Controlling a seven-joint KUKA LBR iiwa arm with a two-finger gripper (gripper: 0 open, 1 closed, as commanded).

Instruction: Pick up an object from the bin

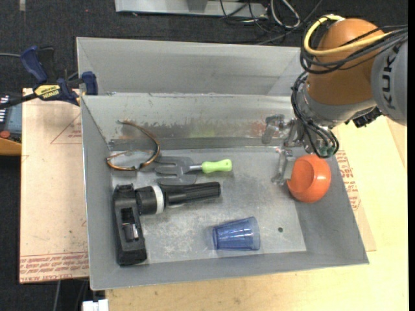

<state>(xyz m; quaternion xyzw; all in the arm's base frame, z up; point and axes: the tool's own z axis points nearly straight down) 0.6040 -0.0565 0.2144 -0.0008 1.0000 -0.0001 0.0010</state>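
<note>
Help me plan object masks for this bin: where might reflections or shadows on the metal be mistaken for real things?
Camera view: the bin's back wall carries a smeared band of reflections along its lower edge, with a reddish patch at the end nearest the orange bowl. Camera view: light is even, so shadows are faint, just a thin one under the blue cup, and the floor shows only a dull sheen.

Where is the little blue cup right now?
In the camera view, the blue cup lies on its side on the bin floor near the front wall, below and right of the black tool and lower left of the orange bowl.
</note>
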